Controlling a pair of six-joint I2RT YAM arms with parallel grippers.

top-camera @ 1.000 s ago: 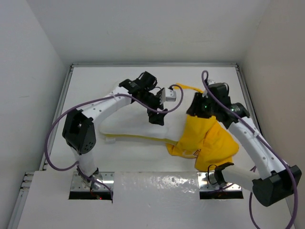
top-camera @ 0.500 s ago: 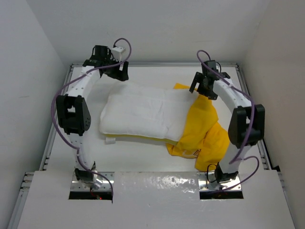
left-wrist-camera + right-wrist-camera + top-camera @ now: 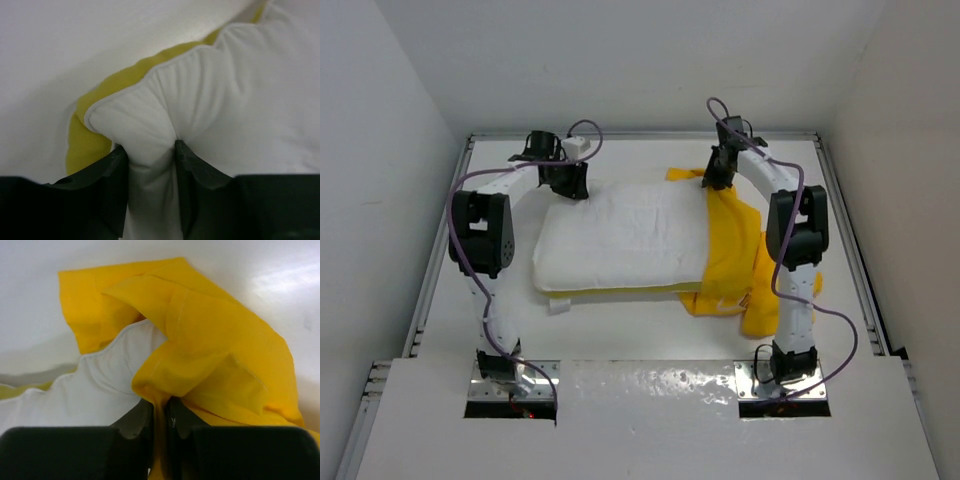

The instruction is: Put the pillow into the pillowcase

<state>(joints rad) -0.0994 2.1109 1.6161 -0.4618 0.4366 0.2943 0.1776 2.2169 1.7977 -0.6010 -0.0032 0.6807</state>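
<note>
- You see the pillow (image 3: 620,240) lying flat in the middle of the table (image 3: 505,320), with its long side running from left to right.
- Its right end is under the pillowcase (image 3: 732,250). The yellow cloth lies across that end from the far edge to the near edge, and the rest is bunched on the table near the right arm (image 3: 798,225).
- The left part of the pillow is bare and white. A yellow band shows along its near edge.
- The left jaws are at the far left corner of the pillow, at the end of the left arm (image 3: 480,230), which reaches to the back of the table.
- In the left wrist view, a fold of the pillow (image 3: 220,100) sits between the two black fingers (image 3: 117,172). The left jaws are pinching this white corner, and the cloth bulges out above them.
- The yellow edge band (image 3: 87,145) curves around that corner, just beside the left finger.
- The right jaws are at the far right corner of the pillow, on the far edge of the pillowcase.
- In the right wrist view, the right jaws are almost pressed together and pinch a thin fold of the pillowcase (image 3: 215,355) between the fingers (image 3: 142,415).
- There the white pillow (image 3: 95,390) lies to the left of the pinched fold, and the yellow cloth wraps over its corner.
- You cannot tell from these views whether the right jaws also catch the pillow under the cloth.
</note>
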